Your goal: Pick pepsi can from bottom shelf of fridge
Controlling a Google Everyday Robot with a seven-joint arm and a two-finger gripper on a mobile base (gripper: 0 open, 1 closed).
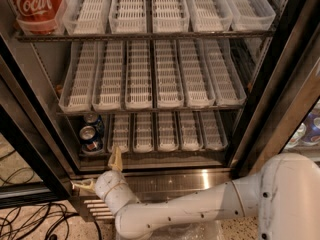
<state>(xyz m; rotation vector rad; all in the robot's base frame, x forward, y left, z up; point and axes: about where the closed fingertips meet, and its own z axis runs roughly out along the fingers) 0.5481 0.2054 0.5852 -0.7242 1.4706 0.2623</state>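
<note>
At the steel sill [200, 176], your gripper [99, 172] gaped wide; the upright pepsi can [89, 137] stood just beyond on the bottom shelf [165, 134], seemingly facing its gap.

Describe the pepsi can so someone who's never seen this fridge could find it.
In the open fridge, go to the bottom shelf, far left. The pepsi can is the blue, silver-topped one at the front, above the gripper, jaws open; a second can sits behind it.
</note>
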